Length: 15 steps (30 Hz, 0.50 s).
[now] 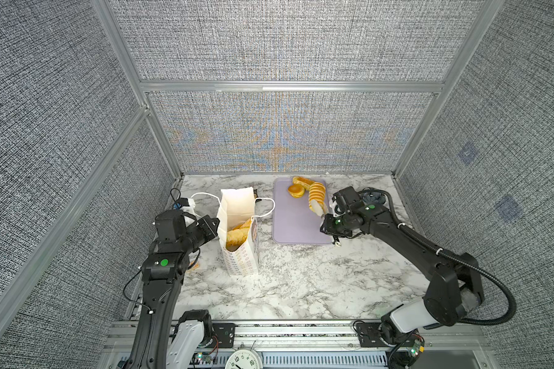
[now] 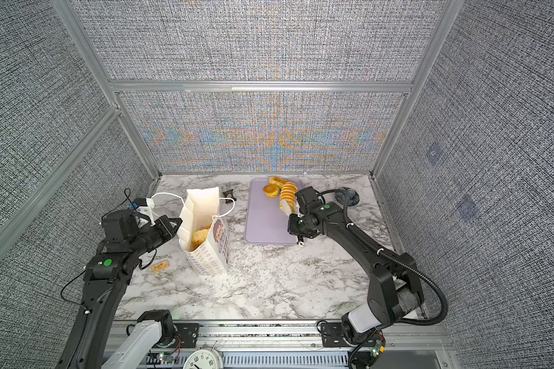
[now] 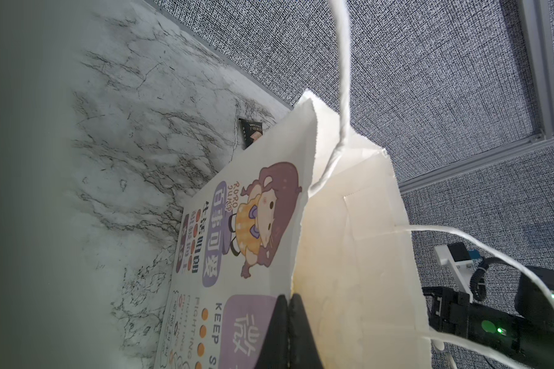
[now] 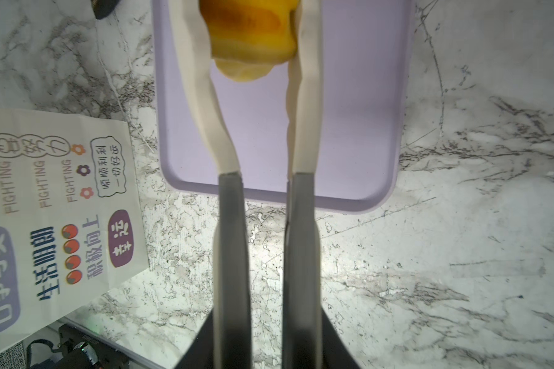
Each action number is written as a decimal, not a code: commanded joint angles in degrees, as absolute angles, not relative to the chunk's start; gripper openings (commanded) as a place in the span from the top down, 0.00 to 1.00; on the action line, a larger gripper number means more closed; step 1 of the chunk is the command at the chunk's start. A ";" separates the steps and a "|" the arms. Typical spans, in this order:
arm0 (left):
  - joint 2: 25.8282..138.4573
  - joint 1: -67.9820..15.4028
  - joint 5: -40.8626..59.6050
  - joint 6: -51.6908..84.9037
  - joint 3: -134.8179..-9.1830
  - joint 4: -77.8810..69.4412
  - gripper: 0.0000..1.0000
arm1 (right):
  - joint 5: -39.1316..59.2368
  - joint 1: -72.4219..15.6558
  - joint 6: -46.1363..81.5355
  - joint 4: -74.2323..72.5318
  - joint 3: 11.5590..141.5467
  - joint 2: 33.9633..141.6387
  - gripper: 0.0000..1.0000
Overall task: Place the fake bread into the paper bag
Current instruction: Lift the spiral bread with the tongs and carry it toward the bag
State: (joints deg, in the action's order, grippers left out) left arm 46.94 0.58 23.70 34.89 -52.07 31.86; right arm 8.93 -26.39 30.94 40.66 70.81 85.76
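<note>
Right wrist view: right gripper point(image 4: 247, 9) pinches one end of a ridged yellow loaf point(image 4: 253, 48) between its white fingers point(image 4: 202, 96), top centre of frame, over the lavender tray point(image 4: 365, 127). Can't tell if the loaf's far end is clear of the tray yet. Left gripper point(image 3: 290, 319), bottom centre of the left wrist view, is pressed together on the rim of the paper bag point(image 3: 349, 255), prob. to keep the mouth open. In a top view the bag stands upright, left of centre, w/ bagged bread point(image 1: 235, 236) showing inside. Left to do, as I judge it: the held loaf, plus a round bun point(image 1: 296, 190) & a long loaf point(image 1: 302, 181) at the tray's upper edge. So well past halfway, approx 3 pcs to go.
</note>
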 commanded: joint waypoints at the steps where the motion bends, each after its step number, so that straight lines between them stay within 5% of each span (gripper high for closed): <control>1: 46.85 0.68 23.75 34.69 -52.48 32.64 1.00 | 9.91 -26.37 29.84 41.01 72.00 83.93 0.68; 15: 46.80 0.66 23.99 35.33 -52.66 32.13 1.00 | 13.36 -27.13 28.44 44.47 77.32 77.13 0.68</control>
